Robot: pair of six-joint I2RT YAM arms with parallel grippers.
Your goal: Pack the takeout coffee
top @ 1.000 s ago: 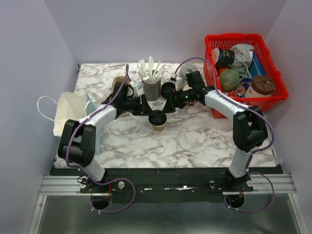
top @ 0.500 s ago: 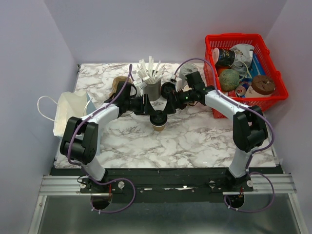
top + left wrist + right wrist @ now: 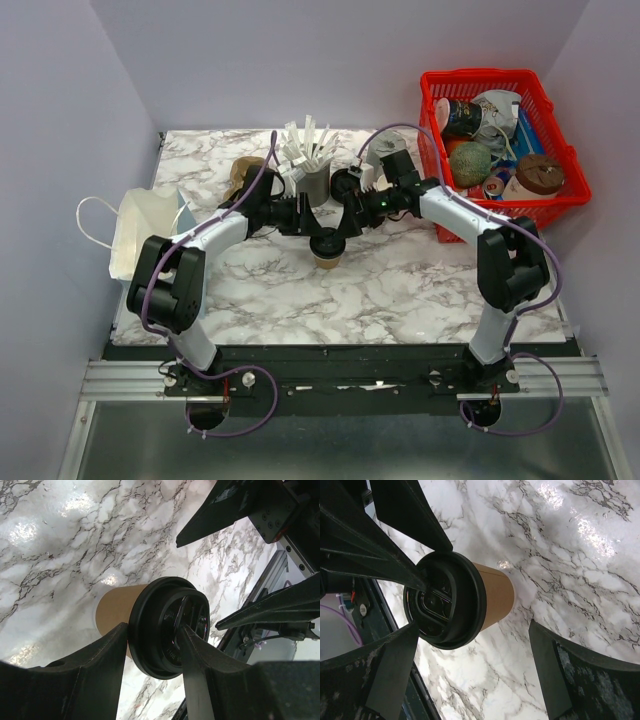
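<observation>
The takeout coffee [image 3: 325, 258], a tan paper cup with a black lid, stands upright mid-table. My left gripper [image 3: 314, 234] reaches in from the left, jaws partly apart. In the left wrist view one finger [image 3: 112, 652] lies against the lid's outer rim, the other finger [image 3: 192, 652] lies across the lid's top, and the cup wall [image 3: 112, 612] shows behind my left gripper [image 3: 154, 627]. My right gripper [image 3: 340, 226] comes from the right and stands wide open. In its own view the right gripper [image 3: 474, 626] straddles the cup [image 3: 495, 597] without touching the wall.
A white paper bag [image 3: 140, 235] lies open at the table's left edge. A grey holder of white sticks [image 3: 312, 170] stands just behind the grippers, a tan cup stack [image 3: 243, 175] beside it. A red basket [image 3: 500, 205] of odds and ends sits back right.
My left gripper has barely moved and is still at the cup's lid. The cup has stayed put and the right gripper has barely shifted.
</observation>
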